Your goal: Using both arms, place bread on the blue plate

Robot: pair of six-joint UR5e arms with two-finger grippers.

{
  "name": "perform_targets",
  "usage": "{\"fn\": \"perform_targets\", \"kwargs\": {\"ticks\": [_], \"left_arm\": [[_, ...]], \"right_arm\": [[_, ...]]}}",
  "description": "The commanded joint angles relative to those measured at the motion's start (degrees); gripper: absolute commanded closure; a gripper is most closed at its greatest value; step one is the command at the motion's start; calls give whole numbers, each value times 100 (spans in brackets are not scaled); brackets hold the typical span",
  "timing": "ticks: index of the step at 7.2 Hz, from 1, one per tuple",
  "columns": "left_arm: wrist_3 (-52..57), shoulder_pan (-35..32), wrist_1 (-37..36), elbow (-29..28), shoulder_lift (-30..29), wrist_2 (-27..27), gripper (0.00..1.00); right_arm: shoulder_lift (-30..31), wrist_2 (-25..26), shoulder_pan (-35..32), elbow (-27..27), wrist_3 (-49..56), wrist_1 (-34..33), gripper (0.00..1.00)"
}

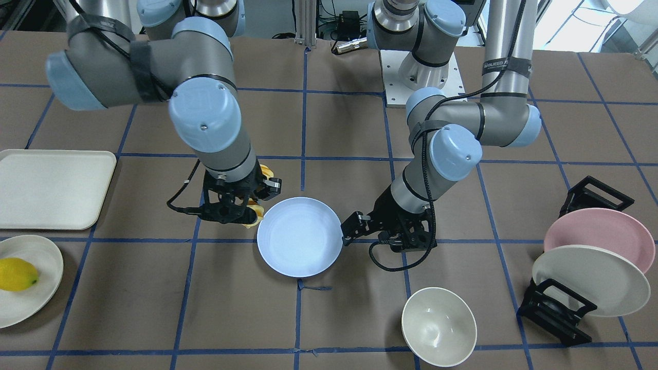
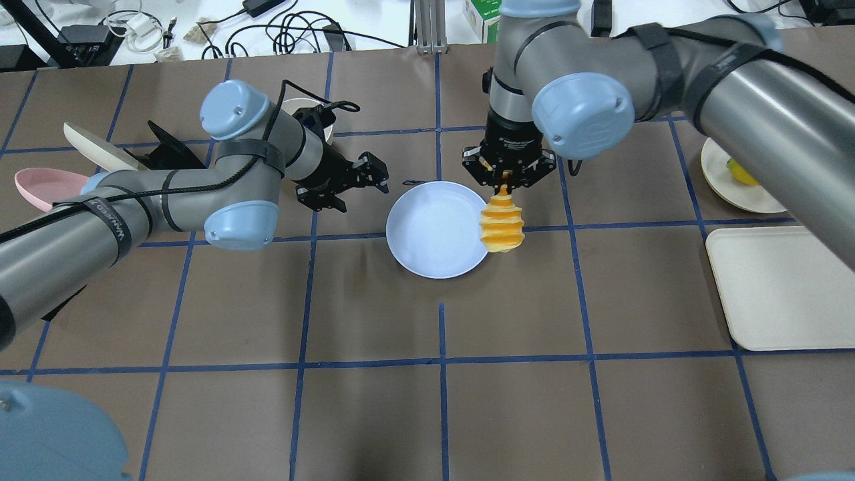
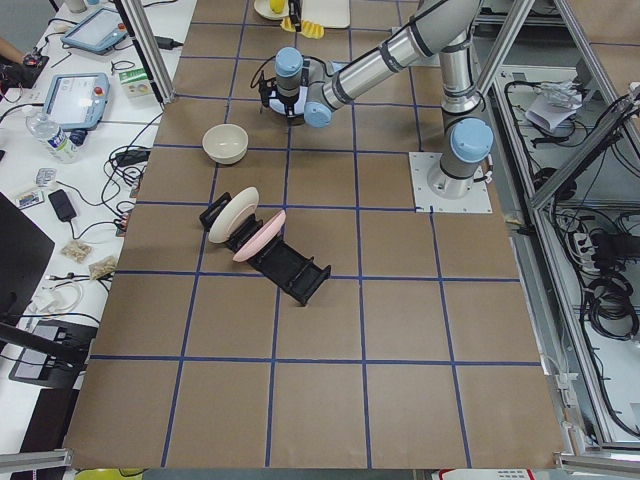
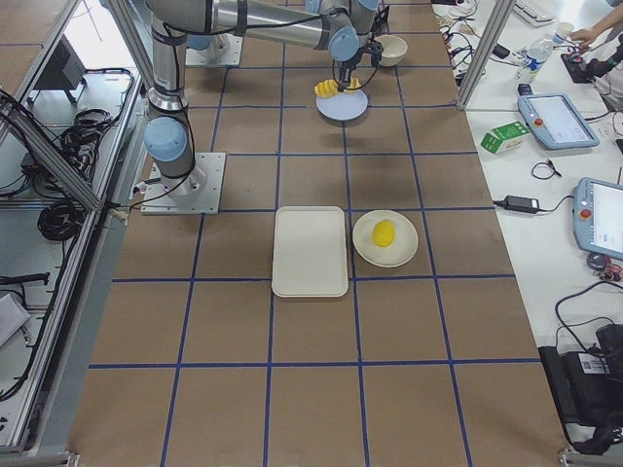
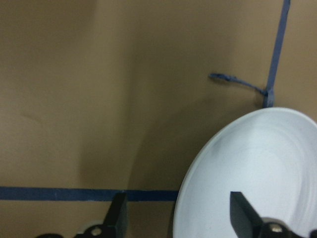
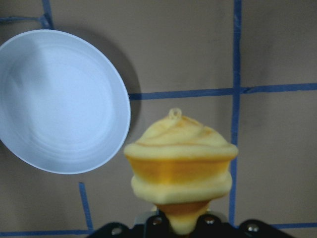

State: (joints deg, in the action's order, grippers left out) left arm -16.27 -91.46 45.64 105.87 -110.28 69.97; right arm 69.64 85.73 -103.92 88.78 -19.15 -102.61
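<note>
One bread (image 2: 502, 224) beside the blue plate (image 2: 427, 234).
The right fingers (image 2: 492, 176) pinch its end; the left fingers (image 5: 118, 218) are spread clear of the rim.

The right arm (image 2: 668, 60) reaches in high from its side, and its wrist turns straight down over the middle of the table. The right gripper (image 2: 502, 182) points at the tabletop, its fingers pinched on one end of the bread (image 2: 502, 224), which hangs below it. The left arm (image 2: 167, 194) comes in low, bent at the elbow, with its wrist close to the table and tipped forward. The left gripper (image 1: 352, 229) points mostly down at the table. Its fingers (image 5: 118, 218) are spread wide with nothing between them, and neither finger grips the plate.
</note>
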Motion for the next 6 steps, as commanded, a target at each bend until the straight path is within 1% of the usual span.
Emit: {"fn": "perform_targets", "kwargs": {"ticks": [1,2,3,4,5,6], "left_arm": [[36,120,1571,-853,575,460,0],[45,120,2772,-1301,856,517,0],[141,120,3645,-1628,1129,674,0],[568,120,4272,-1814,1375,1241,0],[816,85,4443,-1754,1552,1517,0],[827,58,4454,-1841,1693,1572,0]], "right_arm": [[-502,-91,-400,-10,-396,-661,100],[-704,-92,-601,-1,-397,-1056,100],[-863,-83,-760,-1,-423,-1277,100],[-952,-83,-788,8,-319,-1288,100],[-970,-83,-788,8,-300,-1288,100],[-1022,-40,-788,8,-169,-1288,86]]}}
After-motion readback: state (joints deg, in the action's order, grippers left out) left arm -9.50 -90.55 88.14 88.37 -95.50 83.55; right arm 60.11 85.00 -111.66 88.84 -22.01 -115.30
